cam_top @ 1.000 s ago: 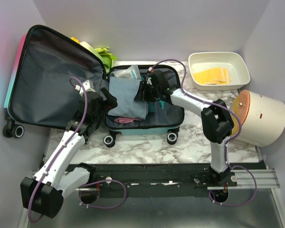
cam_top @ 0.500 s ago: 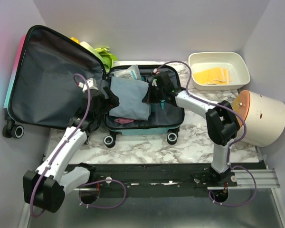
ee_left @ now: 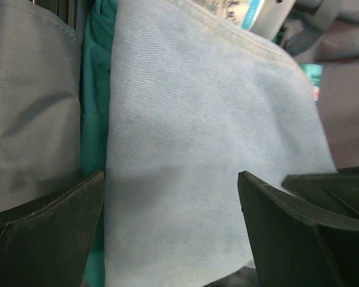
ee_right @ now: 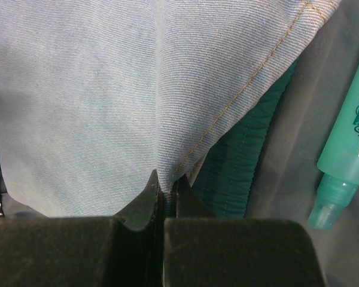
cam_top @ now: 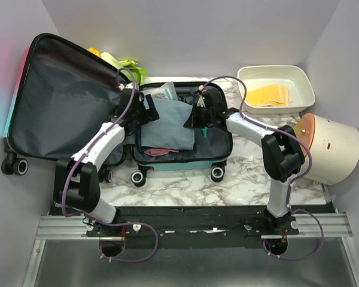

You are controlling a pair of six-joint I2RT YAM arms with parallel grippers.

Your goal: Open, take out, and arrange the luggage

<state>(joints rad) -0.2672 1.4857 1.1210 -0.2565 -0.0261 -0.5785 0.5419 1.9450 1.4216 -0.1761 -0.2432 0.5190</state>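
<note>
The luggage [cam_top: 218, 153] lies open on the marble table, its dark grey lined lid [cam_top: 66, 101] propped up at the left. A folded light-blue denim garment [cam_top: 167, 125] lies in the base. My right gripper [cam_top: 194, 119] is shut on its stitched right edge [ee_right: 185, 161], with the cloth pinched between the fingertips of that gripper [ee_right: 167, 182]. My left gripper [cam_top: 148, 112] stands open over the garment's left part. In the left wrist view the denim [ee_left: 203, 119] spans the gap of the left gripper [ee_left: 170, 179] and is not clamped.
A green garment [ee_right: 245, 161] lies under the denim, and a teal spray bottle [ee_right: 347, 155] sits beside it. The base also holds a pink item [cam_top: 158, 151] and a packet [cam_top: 164, 91]. A white tray [cam_top: 246, 95] and an orange-lidded drum [cam_top: 332, 149] stand at the right.
The right gripper has shut on the denim's edge and drawn it a little to the right. The left arm swung forward from the suitcase's left side to over the denim.
</note>
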